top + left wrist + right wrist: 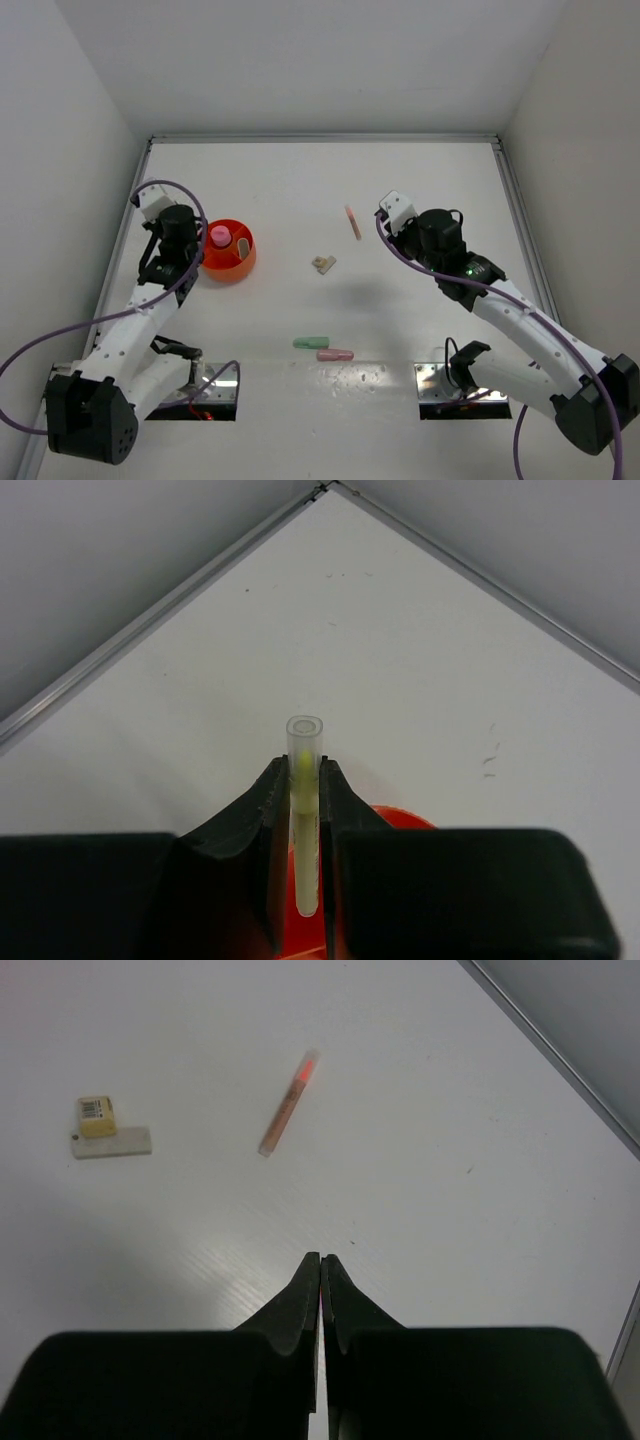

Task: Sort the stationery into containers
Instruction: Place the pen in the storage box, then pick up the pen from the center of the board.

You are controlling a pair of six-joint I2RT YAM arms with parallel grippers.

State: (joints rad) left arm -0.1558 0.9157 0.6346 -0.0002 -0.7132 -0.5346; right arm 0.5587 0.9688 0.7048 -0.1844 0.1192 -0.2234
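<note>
My left gripper (pixel 303 770) is shut on a pale yellow stick (pixel 304 810) with a clear cap and holds it above the round orange tub (pixel 229 250), whose rim shows under the fingers (pixel 400 816). A pink-capped tube (pixel 219 236) stands in the tub. My right gripper (pixel 321 1258) is shut and empty, above the table. A thin pink stick (pixel 352 222) lies ahead of it in the right wrist view (pixel 287 1106). A beige block (pixel 323 264) with a small yellow block (pixel 97 1116) lies mid-table. A green bar (pixel 311 342) and a pink bar (pixel 335 354) lie near the front.
White walls close in the table on the left, back and right; a metal strip (pixel 320 138) runs along the back edge. Two mounting plates (pixel 462 385) sit at the near edge by the arm bases.
</note>
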